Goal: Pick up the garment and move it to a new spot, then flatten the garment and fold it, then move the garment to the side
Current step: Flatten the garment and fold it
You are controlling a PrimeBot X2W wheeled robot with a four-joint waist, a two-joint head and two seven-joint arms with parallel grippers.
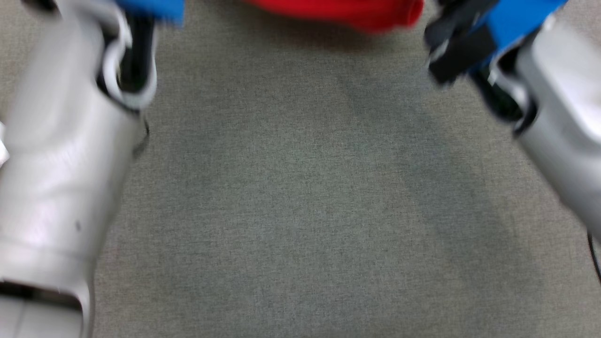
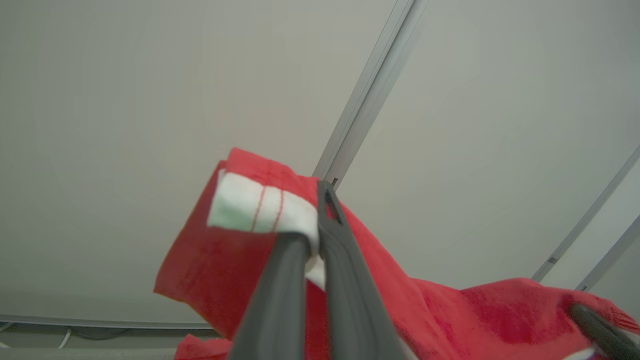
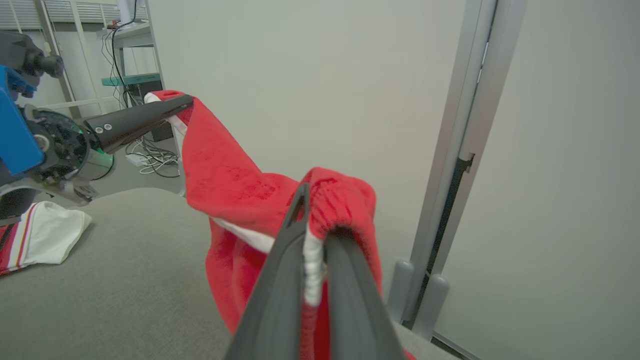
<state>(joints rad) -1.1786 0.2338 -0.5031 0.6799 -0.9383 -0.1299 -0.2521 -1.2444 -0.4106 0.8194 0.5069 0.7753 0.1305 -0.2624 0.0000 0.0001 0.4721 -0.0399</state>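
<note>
The garment is red fleece with a white trim, and it hangs stretched between my two grippers above the grey table. In the left wrist view my left gripper is shut on a white-edged corner of the garment. My right gripper is shut on a bunched, white-trimmed edge, and the cloth drapes down below it. The right wrist view also has the left gripper at the upper left, holding the other end higher. In the blurred head view a red strip of the garment lies along the top edge between my two pale forearms.
A white cloth with red stripes lies on the table at my left side. A pale wall with a metal post stands close behind the table. Shelving and cables are farther off at the left.
</note>
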